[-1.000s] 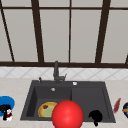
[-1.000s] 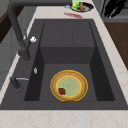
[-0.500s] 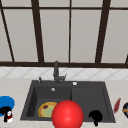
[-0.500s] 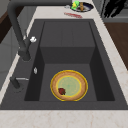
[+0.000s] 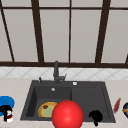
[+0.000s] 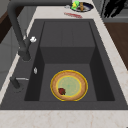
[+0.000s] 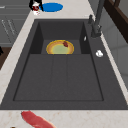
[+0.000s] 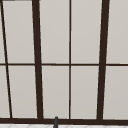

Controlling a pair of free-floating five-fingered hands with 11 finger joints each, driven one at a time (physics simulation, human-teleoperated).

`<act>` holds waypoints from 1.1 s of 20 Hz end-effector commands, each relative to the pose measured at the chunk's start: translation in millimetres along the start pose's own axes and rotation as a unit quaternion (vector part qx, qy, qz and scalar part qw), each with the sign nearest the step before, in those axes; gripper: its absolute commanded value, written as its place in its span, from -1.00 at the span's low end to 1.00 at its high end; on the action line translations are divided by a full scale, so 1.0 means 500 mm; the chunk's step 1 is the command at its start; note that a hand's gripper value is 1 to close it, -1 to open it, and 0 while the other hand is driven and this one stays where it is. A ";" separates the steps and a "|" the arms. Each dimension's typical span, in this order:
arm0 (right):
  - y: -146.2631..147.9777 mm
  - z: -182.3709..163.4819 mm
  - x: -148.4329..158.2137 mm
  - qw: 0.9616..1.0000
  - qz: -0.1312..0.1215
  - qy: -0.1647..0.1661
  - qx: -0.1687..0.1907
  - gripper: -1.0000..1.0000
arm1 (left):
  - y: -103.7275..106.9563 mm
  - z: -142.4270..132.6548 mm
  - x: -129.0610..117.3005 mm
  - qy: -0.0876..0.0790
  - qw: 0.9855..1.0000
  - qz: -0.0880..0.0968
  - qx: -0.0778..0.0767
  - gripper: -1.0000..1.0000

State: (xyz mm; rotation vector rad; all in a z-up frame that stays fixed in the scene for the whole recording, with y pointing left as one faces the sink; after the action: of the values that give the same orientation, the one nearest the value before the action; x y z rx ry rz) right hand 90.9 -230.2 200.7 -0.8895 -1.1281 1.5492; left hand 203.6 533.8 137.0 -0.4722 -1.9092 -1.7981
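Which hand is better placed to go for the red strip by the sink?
Right, probably. The right hand hovers at the front right corner of the sink, close to the red strip on the right counter. The left hand is across the sink by the blue plate.

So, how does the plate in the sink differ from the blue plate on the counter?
The yellow plate lies down inside the basin of the sink; the blue plate lies on the counter left of the sink. The yellow plate has an orange rim, a greenish middle and a small dark red bit on it; the blue plate is plain blue. The left hand is beside the blue plate. Both are round and lie flat.
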 end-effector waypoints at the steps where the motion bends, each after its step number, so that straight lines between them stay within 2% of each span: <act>1: 0.000 0.000 0.000 1.000 0.000 0.000 0.000 0.00 | -0.001 0.007 0.001 0.001 1.000 -0.001 0.002 -1.00; 4: 0.000 0.000 0.000 1.000 0.000 0.000 0.000 0.00 | 0.024 -0.002 0.019 -0.011 1.000 0.001 0.001 -1.00; 6: 0.000 0.000 0.000 1.000 0.000 0.000 0.000 0.00 | 0.047 -0.009 0.036 -0.012 1.000 0.014 -0.004 -1.00; 14: 0.000 0.000 0.000 1.000 0.000 0.000 0.000 0.00 | 0.159 -0.020 0.093 -0.016 0.999 0.040 -0.011 -1.00; 16: 0.000 0.000 0.000 1.000 0.000 0.000 0.000 0.00 | 0.181 -0.033 0.101 -0.016 0.999 0.048 -0.012 -1.00; 19: 0.000 0.000 0.000 1.000 0.000 0.000 0.000 0.00 | 0.208 -0.068 0.110 -0.009 0.999 0.045 -0.017 -1.00; 22: 0.000 0.000 0.000 1.000 0.000 0.000 0.000 0.00 | 0.229 -0.097 0.116 -0.006 0.999 0.049 -0.022 -1.00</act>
State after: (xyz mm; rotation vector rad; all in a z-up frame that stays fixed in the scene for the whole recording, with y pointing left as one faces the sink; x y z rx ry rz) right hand 90.9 -230.2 200.7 -0.8895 -1.1281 1.5492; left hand 219.1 505.9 255.0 -0.5660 -1.8665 -1.7819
